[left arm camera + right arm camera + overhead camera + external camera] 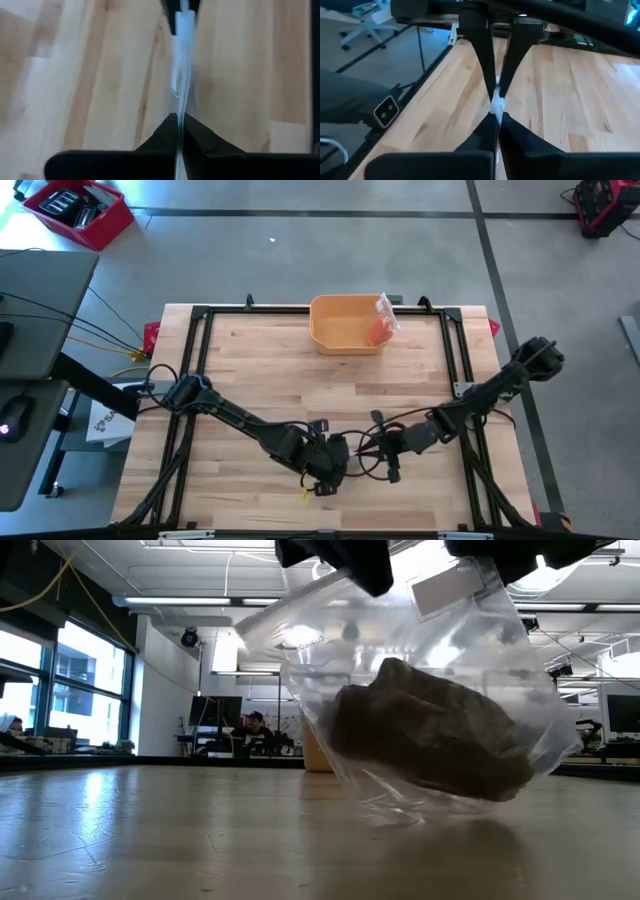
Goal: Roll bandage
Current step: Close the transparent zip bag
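A clear plastic zip bag (pixel 420 710) holds a dark bundled bandage (pixel 430 740). It hangs near the table's front edge, between my two grippers. My left gripper (pixel 332 468) and my right gripper (pixel 388 452) face each other, and each is shut on the bag's top edge. In the low view two dark fingertips (pixel 345 560) grip the bag's top. Whether the bag's bottom (pixel 420 812) touches the wood (pixel 150 840) or hangs just above it, I cannot tell. My left gripper pinches the bag's top edge (pixel 179 117) between its two fingers, at one end of the edge. The thin plastic runs edge-on from the fingers toward the other gripper. The bag hangs below. My right gripper pinches the bag's top edge (pixel 496 106) between its two fingers, at the end opposite my left gripper. Its fingertips stand close to my left gripper's fingertips (pixel 487 55). The bag hangs below.
A yellow tub (pixel 330 330) stands at the table's far edge, with another clear bag with something orange (pixel 380 328) in it. A black frame (pixel 200 350) runs around the wooden top. People sit in the room behind (pixel 255 725).
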`<state>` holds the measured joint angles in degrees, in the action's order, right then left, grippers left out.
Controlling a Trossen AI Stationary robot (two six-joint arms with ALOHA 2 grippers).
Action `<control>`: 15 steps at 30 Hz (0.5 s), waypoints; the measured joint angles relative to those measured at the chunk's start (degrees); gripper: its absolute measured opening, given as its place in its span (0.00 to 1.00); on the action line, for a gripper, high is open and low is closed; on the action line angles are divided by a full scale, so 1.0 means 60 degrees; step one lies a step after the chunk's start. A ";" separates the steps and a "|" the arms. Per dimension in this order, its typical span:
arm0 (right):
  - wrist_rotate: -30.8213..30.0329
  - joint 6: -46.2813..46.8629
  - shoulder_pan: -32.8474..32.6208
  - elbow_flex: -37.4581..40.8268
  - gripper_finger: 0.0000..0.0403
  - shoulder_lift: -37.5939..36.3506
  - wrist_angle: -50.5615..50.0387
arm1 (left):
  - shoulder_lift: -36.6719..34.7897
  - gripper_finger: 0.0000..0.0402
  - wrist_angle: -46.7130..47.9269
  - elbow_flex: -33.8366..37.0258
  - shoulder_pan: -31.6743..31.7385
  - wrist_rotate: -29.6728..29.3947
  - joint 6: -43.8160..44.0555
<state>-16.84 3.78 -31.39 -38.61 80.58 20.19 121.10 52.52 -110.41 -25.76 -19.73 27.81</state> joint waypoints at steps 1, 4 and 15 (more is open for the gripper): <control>-0.0154 0.0092 -0.0052 0.0000 0.01 -0.0004 -0.0005 | 0.0000 0.03 0.0006 0.0000 -0.0017 -0.0195 -0.0024; -0.0716 0.0623 -0.0295 0.0000 0.00 -0.0004 -0.0342 | 0.0000 0.11 -0.0203 0.0132 -0.0173 -0.1351 -0.0181; -0.3309 0.1881 -0.2022 0.0011 0.00 -0.0783 -0.1698 | 0.0009 0.49 -0.7584 0.2947 -0.0986 -0.4914 -0.2052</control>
<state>-36.70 15.07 -43.52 -38.54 75.88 10.00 121.15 7.01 -92.73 -31.68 -49.22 15.50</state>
